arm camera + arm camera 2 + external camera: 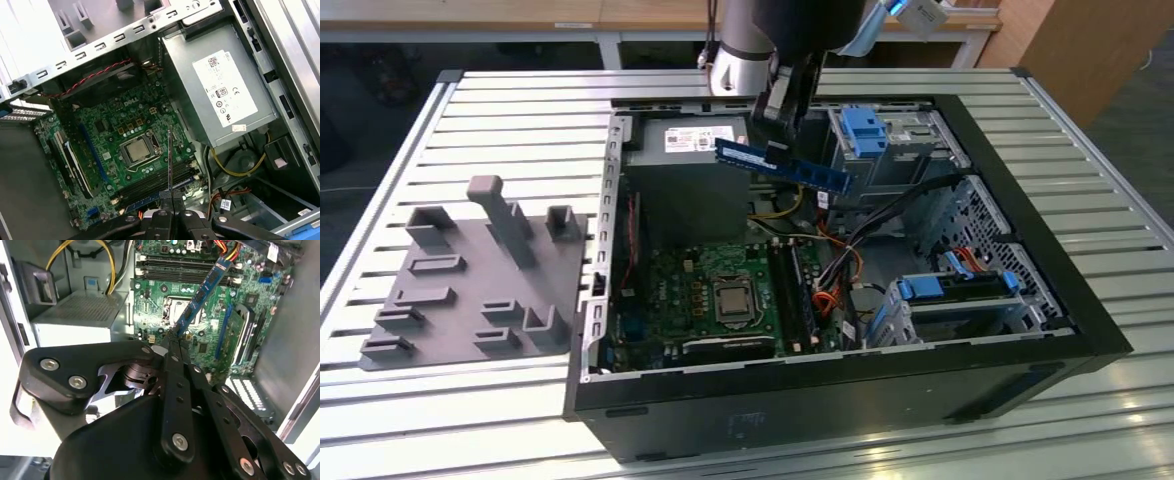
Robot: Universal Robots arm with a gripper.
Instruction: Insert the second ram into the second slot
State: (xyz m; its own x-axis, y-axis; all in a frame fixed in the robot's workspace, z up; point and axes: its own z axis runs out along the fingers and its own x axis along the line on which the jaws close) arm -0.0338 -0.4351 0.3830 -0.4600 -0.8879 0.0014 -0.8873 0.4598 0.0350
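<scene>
Desk [494,110] of slatted grey metal carries a black open-sided computer case [1067,330], laid flat so the green motherboard [707,275] faces up for access. Black two-fingered gripper [774,125] pinches the second ram [781,163], a thin flat blue memory stick. Stick hangs in air over the case, well apart from the black memory slots [794,290]. Seen edge-on in the first wrist view, probably to align with them.
</scene>
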